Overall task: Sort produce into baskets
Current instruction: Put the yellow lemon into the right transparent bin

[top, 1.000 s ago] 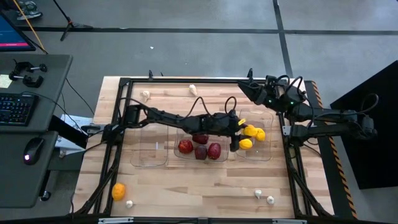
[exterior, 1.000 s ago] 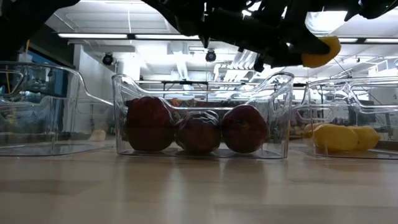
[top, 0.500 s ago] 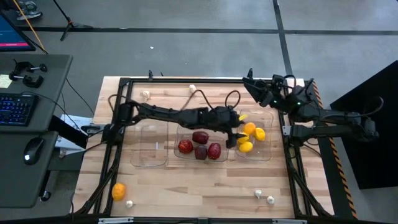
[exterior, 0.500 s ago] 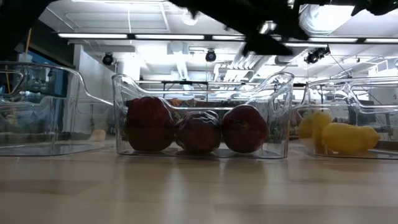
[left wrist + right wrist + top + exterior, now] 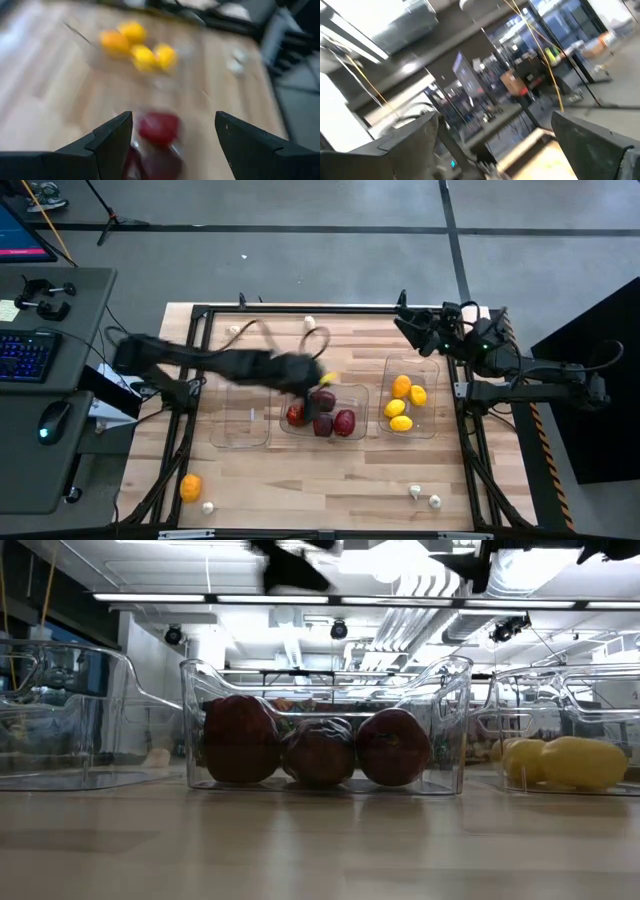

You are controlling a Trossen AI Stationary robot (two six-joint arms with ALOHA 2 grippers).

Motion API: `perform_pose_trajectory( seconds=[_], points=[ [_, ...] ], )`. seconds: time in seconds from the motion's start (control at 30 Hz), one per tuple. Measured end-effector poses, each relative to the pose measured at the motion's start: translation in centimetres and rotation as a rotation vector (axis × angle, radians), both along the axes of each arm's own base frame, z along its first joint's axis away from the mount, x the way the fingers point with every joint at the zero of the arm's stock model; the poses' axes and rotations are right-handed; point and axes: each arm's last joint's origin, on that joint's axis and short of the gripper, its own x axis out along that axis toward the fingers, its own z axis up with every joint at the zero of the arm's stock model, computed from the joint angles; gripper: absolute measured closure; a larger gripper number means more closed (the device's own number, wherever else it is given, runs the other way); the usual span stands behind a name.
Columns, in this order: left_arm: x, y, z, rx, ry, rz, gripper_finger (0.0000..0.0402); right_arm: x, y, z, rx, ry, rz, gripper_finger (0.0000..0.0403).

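While the left gripper (image 5: pixel 172 145) hangs wide and empty, red produce (image 5: pixel 159 126) lies below it.

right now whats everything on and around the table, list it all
baskets: three, clear, in a row mid-table
red produce: four or so, dark red, middle basket
lemon-like produce: four, yellow and orange, right-hand basket
loose orange piece: one, orange, front left of table
garlic-like pieces: five, white; two front right, one front left, two at the far edge
keyboard: one, black, side desk on the left
mouse: one, dark, same desk
left gripper: open, empty, above the middle basket
right gripper: open, empty, raised near the far right corner
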Motion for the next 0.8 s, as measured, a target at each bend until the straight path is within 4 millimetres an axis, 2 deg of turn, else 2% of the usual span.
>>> perform_pose_trajectory(
  seconds=[0.1,0.2,0.33,0.5,0.63,0.8],
  points=[
    [-4.5,-2.9,0.8,-0.029,0.097,-0.029,0.0131,0.2,0.0,-0.7,0.024,0.073,0.001,0.0024],
    [-8.8,-5.3,1.2,-0.035,0.303,0.021,0.0133,0.3,-0.1,-1.4,0.063,0.129,0.008,0.0024],
    [-12.4,-7.8,2.0,-0.162,0.543,0.171,0.0136,0.3,-0.1,-1.9,0.123,0.161,0.016,0.0024],
    [-13.9,-11.4,0.3,-0.279,0.862,0.232,0.0137,0.3,-0.1,-1.9,0.127,0.166,0.019,0.0024],
    [-15.1,-14.8,-1.9,-0.266,1.1,0.219,0.0137,0.3,0.0,-1.9,0.125,0.168,0.032,0.0024],
    [-16.4,-18.3,-4.1,-0.228,1.241,0.241,0.0137,0.4,0.0,-1.9,0.116,0.173,0.06,0.0024]
  ],
)
